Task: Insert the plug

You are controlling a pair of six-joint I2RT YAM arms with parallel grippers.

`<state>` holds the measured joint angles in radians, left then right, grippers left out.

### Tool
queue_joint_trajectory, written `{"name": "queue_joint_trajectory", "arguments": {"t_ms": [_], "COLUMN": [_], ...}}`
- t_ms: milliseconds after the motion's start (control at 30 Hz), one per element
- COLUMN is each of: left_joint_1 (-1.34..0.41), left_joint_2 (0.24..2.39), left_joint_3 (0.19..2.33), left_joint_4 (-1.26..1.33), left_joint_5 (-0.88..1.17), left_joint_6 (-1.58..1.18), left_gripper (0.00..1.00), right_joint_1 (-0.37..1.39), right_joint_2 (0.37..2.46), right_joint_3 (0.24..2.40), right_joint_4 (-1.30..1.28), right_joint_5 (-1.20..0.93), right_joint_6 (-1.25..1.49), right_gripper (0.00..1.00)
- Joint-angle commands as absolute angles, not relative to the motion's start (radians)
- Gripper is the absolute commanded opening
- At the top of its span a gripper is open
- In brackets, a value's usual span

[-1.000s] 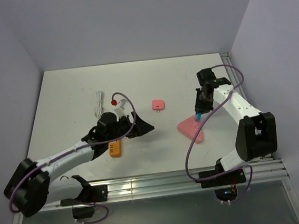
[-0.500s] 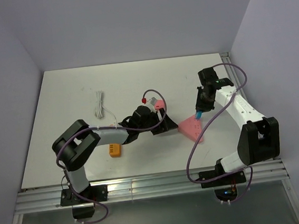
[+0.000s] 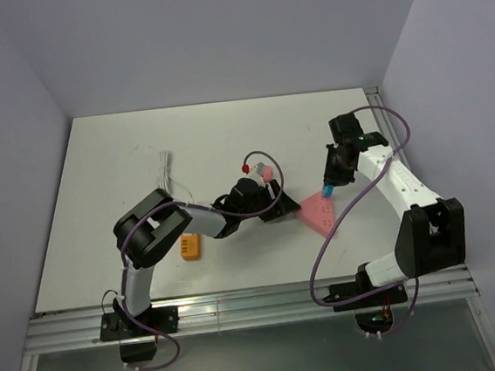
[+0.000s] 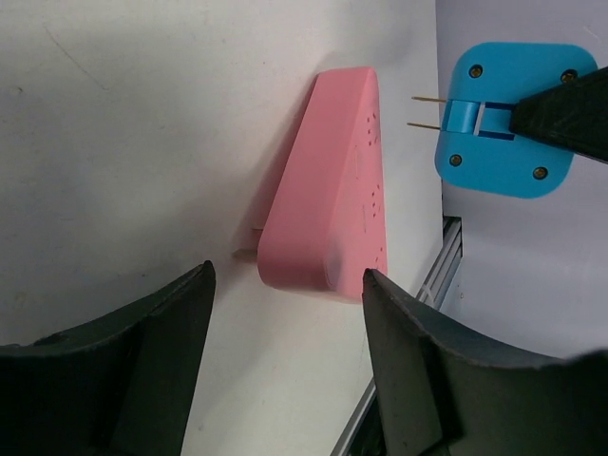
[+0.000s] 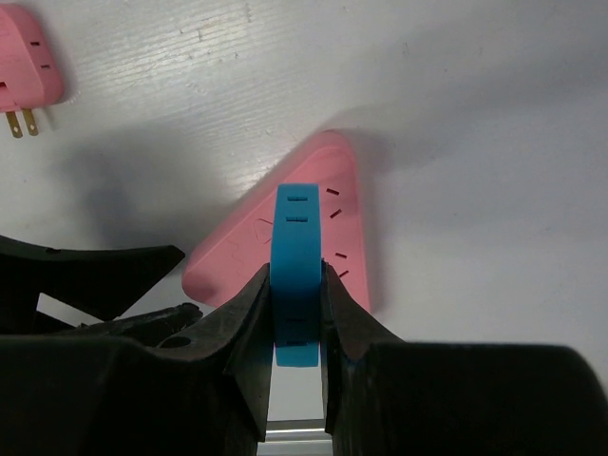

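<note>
The pink triangular socket block [image 3: 317, 211] lies on the table at centre right. It also shows in the left wrist view [image 4: 328, 190] and the right wrist view [image 5: 249, 249]. My right gripper [image 3: 328, 192] is shut on the bright-blue plug [image 5: 296, 275] and holds it just above the block. In the left wrist view the plug [image 4: 503, 119] hangs in the air, its two prongs pointing at the block. My left gripper [image 3: 278, 207] is open and empty, low on the table just left of the block, its fingers [image 4: 418, 380] apart.
A pink square plug [image 5: 27, 71] lies behind the left gripper, partly hidden in the top view [image 3: 266, 173]. An orange block [image 3: 191, 245] lies at front left. A white cable [image 3: 164, 169] lies at back left. The table's metal rail [image 3: 267, 302] runs along the front.
My left arm has swung right across the table, and its gripper now sits by the socket block. My right gripper still holds the blue plug over the block.
</note>
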<state>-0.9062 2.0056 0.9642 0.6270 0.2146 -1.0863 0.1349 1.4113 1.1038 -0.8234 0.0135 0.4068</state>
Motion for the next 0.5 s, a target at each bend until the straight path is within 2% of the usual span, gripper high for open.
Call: {"name": "queue_joint_trajectory", "arguments": {"t_ms": [0, 67, 467], "left_joint_1": [-0.911, -0.913, -0.922], "left_joint_2": [2.025, 2.042, 2.079], "left_joint_3": [1.012, 1.025, 1.046], "left_joint_4": [0.709, 0.718, 0.715], "left_joint_5": [0.236, 0.255, 0.272], "left_joint_6": [-1.101, -1.109, -1.117], "left_gripper": [0.67, 0.64, 0.61], "right_joint_1": [0.140, 0.140, 0.140], "right_joint_2": [1.367, 1.365, 1.367], "right_joint_3": [1.098, 1.100, 1.094], "right_joint_4": [-0.796, -0.795, -0.788], "right_joint_5": [0.014, 0.014, 0.005], "right_joint_6": [0.400, 0.400, 0.396], "right_gripper": [0.00, 0.00, 0.00]}}
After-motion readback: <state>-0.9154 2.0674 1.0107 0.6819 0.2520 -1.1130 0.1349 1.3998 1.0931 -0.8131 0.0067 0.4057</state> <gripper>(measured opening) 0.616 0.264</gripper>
